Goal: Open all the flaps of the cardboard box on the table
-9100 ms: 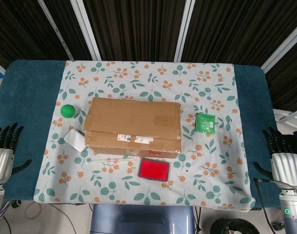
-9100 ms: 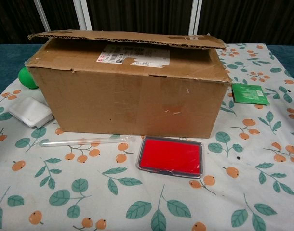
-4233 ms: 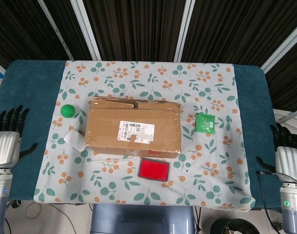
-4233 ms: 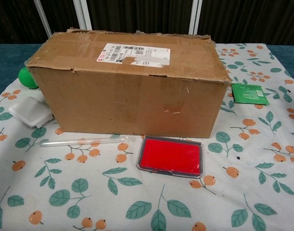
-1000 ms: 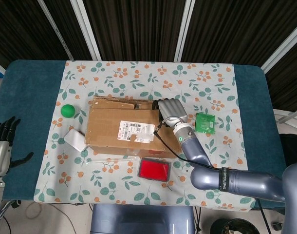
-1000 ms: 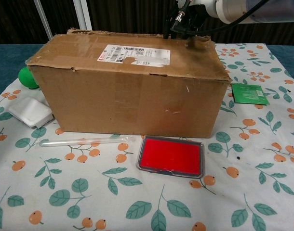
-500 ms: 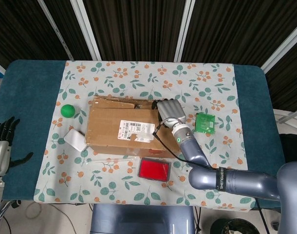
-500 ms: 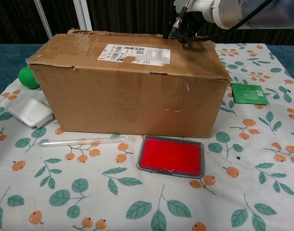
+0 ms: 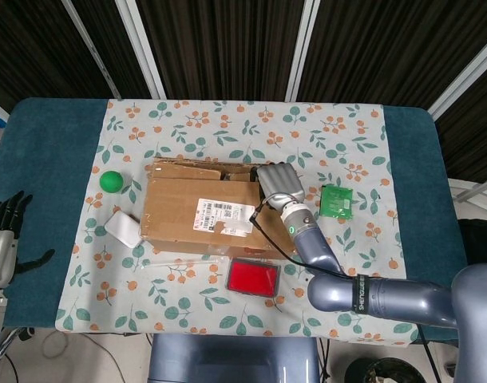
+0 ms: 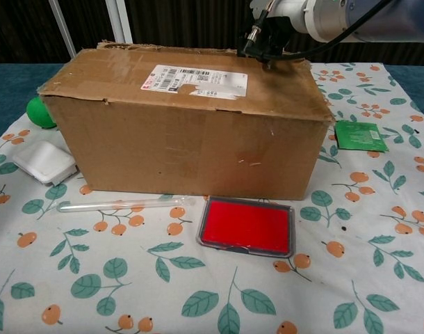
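The cardboard box (image 9: pixel 219 209) fills the middle of the bench (image 9: pixel 44 159). A white case (image 9: pixel 123 229) and green ball (image 9: pixel 109 181) crowd its left side, a clear tube (image 10: pixel 121 204) and red tray (image 9: pixel 252 278) lie along its front, and a green packet (image 9: pixel 336 200) lies to its right. Behind it the floral cloth (image 9: pixel 243 128) lies bare.

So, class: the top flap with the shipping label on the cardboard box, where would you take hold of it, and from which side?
Probably its far long edge, from above and behind. The labelled flap lies flat on the cardboard box, hinged at the near side; only that ragged free edge offers purchase. The right hand is already there.
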Motion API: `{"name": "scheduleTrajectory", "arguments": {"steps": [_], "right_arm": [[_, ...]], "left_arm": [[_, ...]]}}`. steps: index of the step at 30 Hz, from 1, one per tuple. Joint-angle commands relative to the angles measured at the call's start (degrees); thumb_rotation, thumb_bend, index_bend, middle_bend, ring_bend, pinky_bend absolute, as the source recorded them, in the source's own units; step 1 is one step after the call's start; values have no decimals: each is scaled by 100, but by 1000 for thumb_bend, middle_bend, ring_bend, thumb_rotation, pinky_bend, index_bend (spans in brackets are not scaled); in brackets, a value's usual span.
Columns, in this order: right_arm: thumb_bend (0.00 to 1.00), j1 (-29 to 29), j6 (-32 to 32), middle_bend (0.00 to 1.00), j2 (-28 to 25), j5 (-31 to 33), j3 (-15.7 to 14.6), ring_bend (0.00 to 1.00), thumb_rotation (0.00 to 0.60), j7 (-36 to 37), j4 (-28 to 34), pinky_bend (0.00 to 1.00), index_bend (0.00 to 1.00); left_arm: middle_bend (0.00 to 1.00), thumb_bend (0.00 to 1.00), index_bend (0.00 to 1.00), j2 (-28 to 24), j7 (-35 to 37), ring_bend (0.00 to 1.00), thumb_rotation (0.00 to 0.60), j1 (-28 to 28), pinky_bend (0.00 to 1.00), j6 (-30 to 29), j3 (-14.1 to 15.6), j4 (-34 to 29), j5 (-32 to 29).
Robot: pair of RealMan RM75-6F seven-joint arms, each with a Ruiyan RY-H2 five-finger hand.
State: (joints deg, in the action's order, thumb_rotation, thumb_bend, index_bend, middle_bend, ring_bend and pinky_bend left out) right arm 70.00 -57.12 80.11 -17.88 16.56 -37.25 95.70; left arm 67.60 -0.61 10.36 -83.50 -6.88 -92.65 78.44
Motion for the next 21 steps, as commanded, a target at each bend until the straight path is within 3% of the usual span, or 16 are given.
{"name": "scheduleTrajectory", "arguments": {"steps": [1,21], "right_arm": [[1000,21,-5,434,-6,-9,54,366,600,23,-8,335,501],[1000,367,-19,494,-378,507,344,414,600,-271,304,360,559]], "left_arm": [[0,130,0,-3,5,0,600,-2,0,5,-4,-5,-2],[0,130,0,16,36,0,600,-13,0,-11,-43,23,41]]}}
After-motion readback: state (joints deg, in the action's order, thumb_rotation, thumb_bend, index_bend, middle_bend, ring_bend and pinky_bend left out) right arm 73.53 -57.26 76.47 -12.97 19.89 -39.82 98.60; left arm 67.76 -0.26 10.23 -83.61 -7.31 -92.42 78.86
